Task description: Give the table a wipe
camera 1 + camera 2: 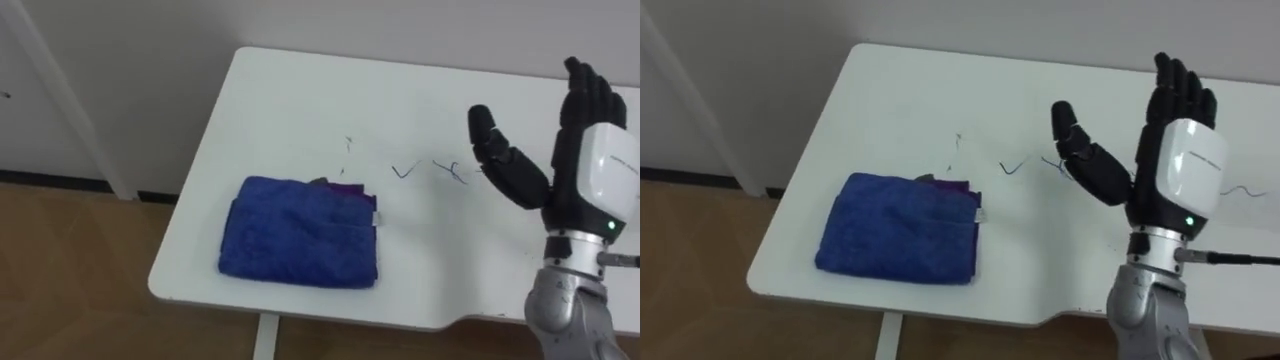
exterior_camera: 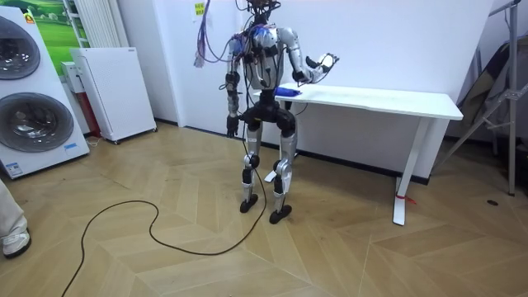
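Note:
A folded blue cloth (image 1: 300, 232) (image 1: 902, 228) lies flat near the left front corner of the white table (image 1: 400, 100) (image 2: 396, 101), with a bit of purple fabric showing at its far edge. Thin pen marks (image 1: 455, 172) (image 1: 1015, 167) cross the tabletop to the right of the cloth. My right hand (image 1: 575, 150) (image 1: 1155, 150) is raised upright above the table's right part, fingers straight, thumb spread, holding nothing and well clear of the cloth. My left hand (image 2: 233, 124) hangs by my side. I stand at the table's left end.
The table backs onto a white wall, and its left and front edges drop to wooden floor. A white cabinet (image 2: 111, 91) and washing machines (image 2: 33, 91) stand at the room view's left. A folding frame (image 2: 495, 91) leans beyond the table's far end. A person's shoe (image 2: 12, 239) shows at the room view's left edge.

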